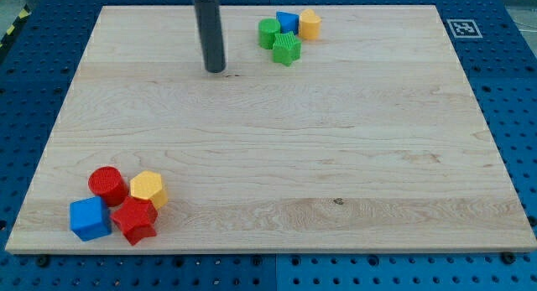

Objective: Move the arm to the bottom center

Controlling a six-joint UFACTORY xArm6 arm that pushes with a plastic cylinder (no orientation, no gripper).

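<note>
I've got my tip (216, 70) down on the wooden board (277, 148) in the view's upper left-centre, the dark rod running straight up out of the view's top edge. It's a plain rod w/ no jaws, so there is nothing to open or close; it touches no block right now. Nearest blocks sit to the tip's right, near the view's top: a green cylinder (268, 32), a blue block (288, 22) (shape hard to tell, partly hidden), a yellow heart-shaped block (310, 24) and a green star-shaped block (286, 49), all bunched tight, touching or just beside each other. The green star is lowest of that bunch, the yellow one furthest right. Tip is apart from that group, w/ bare wood between. Second bunch is at the view's bottom left, well apart from the tip: a red cylinder (107, 184), a yellow hexagon (148, 189) just right of it, a blue cube (90, 219) below the red cylinder, and a red star-shaped block (134, 220) between the blue cube and the yellow hexagon, all pressed close. Bottom centre of the board, where the task points, lies well below the tip and to the right of that bottom-left bunch. A black-and-white marker tag (462, 27) sits off the board's top right corner on the blue perforated table (512, 90).
</note>
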